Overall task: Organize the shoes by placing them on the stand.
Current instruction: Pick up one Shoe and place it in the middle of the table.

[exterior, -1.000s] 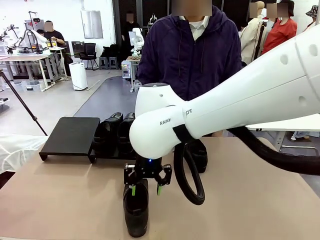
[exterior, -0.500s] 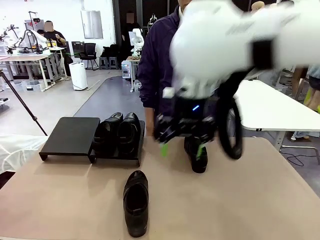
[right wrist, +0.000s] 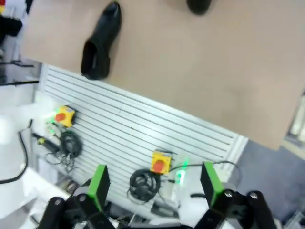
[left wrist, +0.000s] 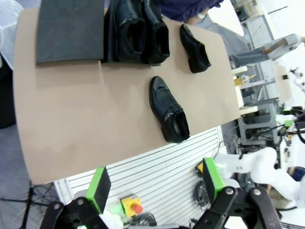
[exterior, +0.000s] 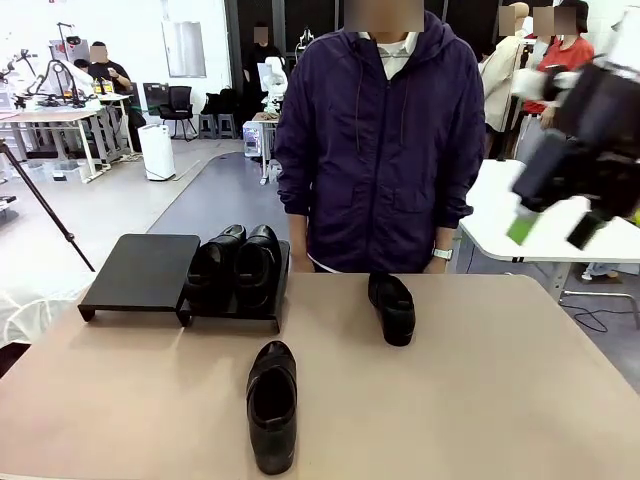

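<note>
Open and empty, the right gripper [exterior: 552, 228] hangs upper right; the left gripper [left wrist: 155, 186] gapes too. Two shoes [exterior: 240, 265] sit on the stand [exterior: 140, 270], left of centre. The third shoe [exterior: 392, 307] lies mid-frame and the fourth shoe [exterior: 272, 405] bottom centre, both on the table [exterior: 500, 400].

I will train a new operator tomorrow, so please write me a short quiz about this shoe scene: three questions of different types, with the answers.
1. Count: how many shoes lie on the beige table, off the stand?
2. True or false: the right tool is shut on a shoe.
3. Choose: the pair of shoes on the stand sits on A) the platform at the robot's left, B) the platform at the robot's right, C) one shoe on each platform.
Key: 1) Two: the near shoe and the far shoe. 2) False: it is open, raised and holds nothing. 3) B.
</note>
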{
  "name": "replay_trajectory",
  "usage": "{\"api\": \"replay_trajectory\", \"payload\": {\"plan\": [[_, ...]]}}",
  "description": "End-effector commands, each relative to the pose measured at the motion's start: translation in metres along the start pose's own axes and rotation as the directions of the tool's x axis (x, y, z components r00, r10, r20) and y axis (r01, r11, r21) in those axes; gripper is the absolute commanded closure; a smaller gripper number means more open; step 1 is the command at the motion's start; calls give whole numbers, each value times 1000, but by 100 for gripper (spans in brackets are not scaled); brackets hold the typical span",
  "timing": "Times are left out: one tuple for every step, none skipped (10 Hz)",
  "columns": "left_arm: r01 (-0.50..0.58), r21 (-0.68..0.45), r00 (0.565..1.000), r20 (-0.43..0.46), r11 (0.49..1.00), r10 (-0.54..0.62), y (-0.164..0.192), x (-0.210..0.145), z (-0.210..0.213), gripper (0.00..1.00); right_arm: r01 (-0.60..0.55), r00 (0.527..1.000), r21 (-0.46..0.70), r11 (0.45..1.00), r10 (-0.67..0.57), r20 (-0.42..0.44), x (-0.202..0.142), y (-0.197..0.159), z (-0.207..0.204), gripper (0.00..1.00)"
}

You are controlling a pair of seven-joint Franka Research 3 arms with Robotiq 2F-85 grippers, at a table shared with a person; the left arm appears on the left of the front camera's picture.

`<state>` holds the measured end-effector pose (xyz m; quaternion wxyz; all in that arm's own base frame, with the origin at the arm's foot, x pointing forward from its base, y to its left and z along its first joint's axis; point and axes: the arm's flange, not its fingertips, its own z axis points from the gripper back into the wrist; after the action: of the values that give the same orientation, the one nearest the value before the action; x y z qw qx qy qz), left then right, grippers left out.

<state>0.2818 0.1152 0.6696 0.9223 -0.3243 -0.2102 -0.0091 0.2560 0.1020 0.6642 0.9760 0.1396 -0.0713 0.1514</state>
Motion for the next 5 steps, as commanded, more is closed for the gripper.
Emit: {"api": "replay_trajectory", "payload": {"plan": [[18, -5, 1000, -3, 1000, -18, 0, -1, 1, 0, -41, 997, 56, 998, 37, 65, -37, -39, -3, 0], [18, -5, 1000, -3, 1000, -18, 0, -1, 1, 0, -32, 996, 67, 997, 26, 84, -48, -59, -2, 0], [18, -5, 1000, -3, 1000, -18, 0, -1, 1, 0, -13, 994, 82, 997, 4, 109, -53, -81, 0, 0], [18, -5, 1000, -3, 1000, -18, 0, -1, 1, 0, 34, 990, 89, 995, -46, 133, -54, -96, -4, 0], [18, -5, 1000, -3, 1000, -18, 0, -1, 1, 0, 176, 980, 5, 984, -176, 92, -40, -99, -19, 0]]}}
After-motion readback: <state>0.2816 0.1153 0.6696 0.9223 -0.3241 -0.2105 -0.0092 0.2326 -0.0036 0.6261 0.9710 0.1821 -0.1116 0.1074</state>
